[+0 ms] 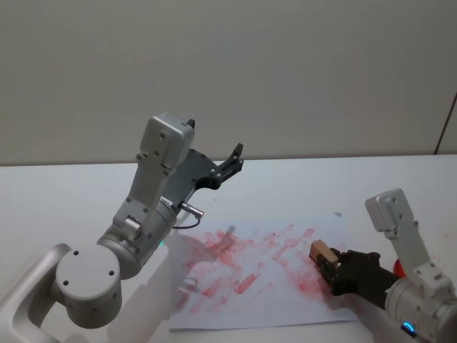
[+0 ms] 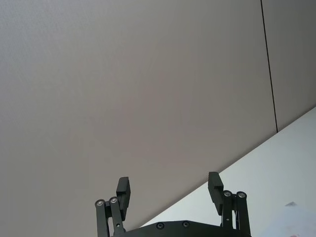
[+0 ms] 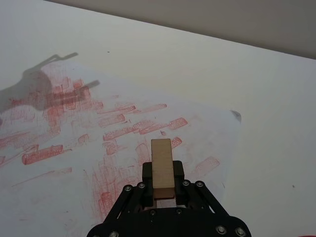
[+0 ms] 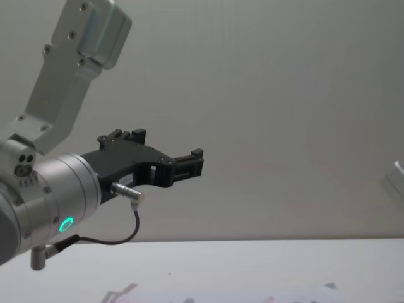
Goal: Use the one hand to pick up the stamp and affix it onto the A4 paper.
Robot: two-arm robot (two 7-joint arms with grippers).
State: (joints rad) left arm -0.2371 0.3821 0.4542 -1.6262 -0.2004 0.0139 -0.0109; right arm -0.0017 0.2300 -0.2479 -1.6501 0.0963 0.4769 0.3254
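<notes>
closest in, the right gripper (image 3: 162, 174) is clamped on the stamp (image 3: 162, 163), a plain pale wooden block, squared and smooth, jutting forward from the black ridged jaws; it sits over the right part of the a4 paper (image 3: 207, 123), and i cannot tell whether the stamp's face touches the sheet; the step in hand looks like the press itself; to do it well, i would bring the printing face flat and square to the paper, push straight down and lift straight up, since any slide would probably smear; the sheet is thin and lies loose on the smooth white table (image 1: 71, 193), so it may shift or cling to the stamp on the way up; it already carries many red-pink bar-shaped prints and scrubby smudges, so a barer patch near the right edge would show a clean mark; the left gripper (image 2: 170, 185) is parked high above the table, fingers apart, silver arm with a green ring light behind it
</notes>
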